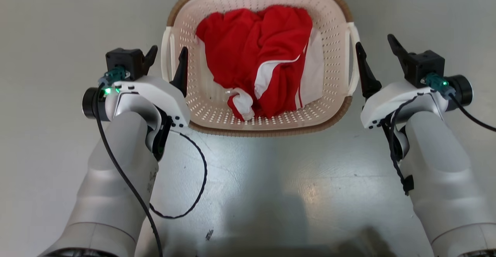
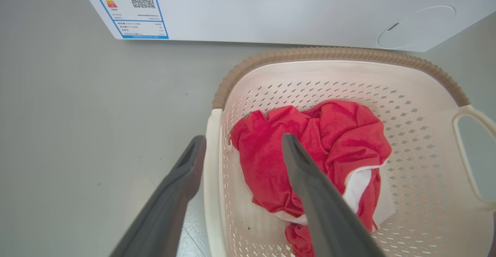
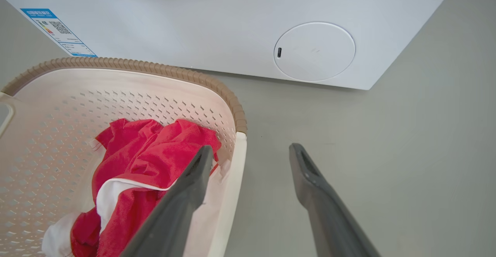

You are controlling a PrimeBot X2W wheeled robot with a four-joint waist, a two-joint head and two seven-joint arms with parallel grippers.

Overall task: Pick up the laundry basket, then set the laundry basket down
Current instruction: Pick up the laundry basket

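The laundry basket (image 1: 263,131), cream and perforated with a brown woven-look rim, stands on the grey floor in the head view's upper middle. A red and white garment (image 1: 255,55) lies crumpled inside. My left gripper (image 1: 168,51) is open and straddles the basket's left white handle (image 1: 166,59), one finger outside and one over the inside; in the left wrist view the handle (image 2: 212,171) runs between the fingers (image 2: 310,187). My right gripper (image 1: 374,43) is open at the right handle (image 1: 353,59). In the right wrist view that handle (image 3: 235,179) lies between its fingers (image 3: 186,195).
A white washing machine (image 2: 271,9) stands just beyond the basket's far rim (image 2: 329,52), with an energy label (image 2: 131,7) and a round cover (image 3: 314,51) low on its front. Grey floor (image 1: 271,195) spreads on both sides. A black cable (image 1: 197,179) loops from my left arm.
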